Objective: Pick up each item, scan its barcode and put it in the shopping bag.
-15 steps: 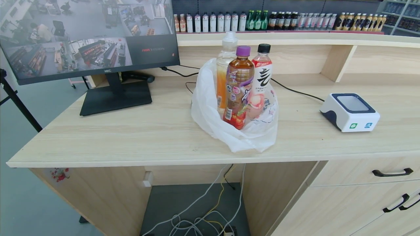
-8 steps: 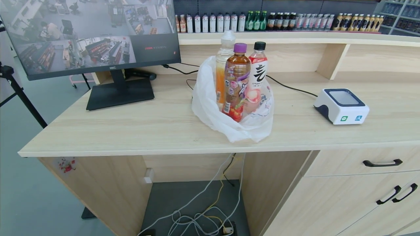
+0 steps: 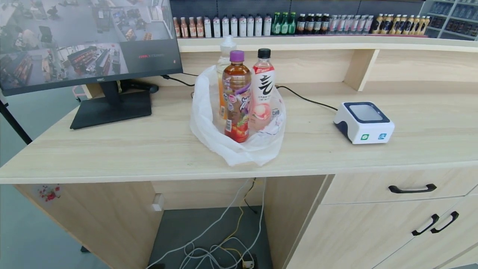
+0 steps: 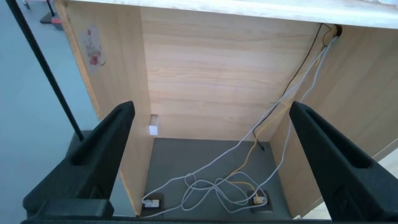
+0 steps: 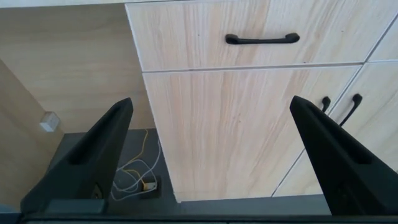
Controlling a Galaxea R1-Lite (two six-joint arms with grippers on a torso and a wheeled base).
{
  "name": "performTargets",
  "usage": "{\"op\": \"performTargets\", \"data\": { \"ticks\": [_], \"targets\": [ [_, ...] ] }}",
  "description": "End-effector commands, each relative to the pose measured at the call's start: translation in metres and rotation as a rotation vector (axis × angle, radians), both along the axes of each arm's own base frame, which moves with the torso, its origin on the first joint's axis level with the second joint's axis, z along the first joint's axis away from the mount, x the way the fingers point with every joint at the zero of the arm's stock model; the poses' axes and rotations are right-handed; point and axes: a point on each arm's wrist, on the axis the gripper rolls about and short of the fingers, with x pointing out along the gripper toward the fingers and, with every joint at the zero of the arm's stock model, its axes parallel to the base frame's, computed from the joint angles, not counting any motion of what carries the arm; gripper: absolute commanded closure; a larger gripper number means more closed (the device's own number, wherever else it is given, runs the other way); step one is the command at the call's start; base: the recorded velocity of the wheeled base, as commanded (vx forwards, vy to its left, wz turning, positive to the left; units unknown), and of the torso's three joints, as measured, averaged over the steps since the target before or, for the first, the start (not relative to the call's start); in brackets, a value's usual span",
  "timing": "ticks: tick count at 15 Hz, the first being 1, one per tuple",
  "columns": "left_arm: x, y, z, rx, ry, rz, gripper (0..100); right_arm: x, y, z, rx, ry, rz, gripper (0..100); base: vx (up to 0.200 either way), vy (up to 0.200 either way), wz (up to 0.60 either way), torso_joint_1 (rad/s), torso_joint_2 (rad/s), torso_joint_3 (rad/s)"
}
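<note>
Two grippers are low in front of the wooden counter [image 3: 112, 149], both with the jaws wide apart and holding nothing. The left gripper [image 4: 211, 165] faces the open space under the counter top, and the right gripper [image 5: 211, 162] faces the drawer fronts [image 5: 249, 93]. Higher than both, on the counter top, stands the monitor [image 3: 74, 41]. The white shopping bag [image 3: 209, 130] is above and ahead of the left gripper. It holds three upright bottles: a purple-capped tea bottle [image 3: 236, 97], a black-capped pink bottle [image 3: 262, 93] and a clear-capped orange bottle [image 3: 226, 50]. The barcode scanner [image 3: 364, 122] sits above the right gripper, apart from the bag. Loose cables [image 4: 217, 186] lie on the floor beyond the left gripper.
</note>
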Motion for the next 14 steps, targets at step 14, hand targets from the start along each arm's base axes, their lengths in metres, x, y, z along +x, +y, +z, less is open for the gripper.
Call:
{"op": "performTargets", "data": {
  "ticks": [14],
  "targets": [
    [0.0000,0.0000,0.0001,-0.004,-0.002,0.001,0,0.0001,0.0000,0.0001,0.003,0.001,0.000,0,0.000,-0.200,0.00,0.004,0.00,0.002]
  ]
}}
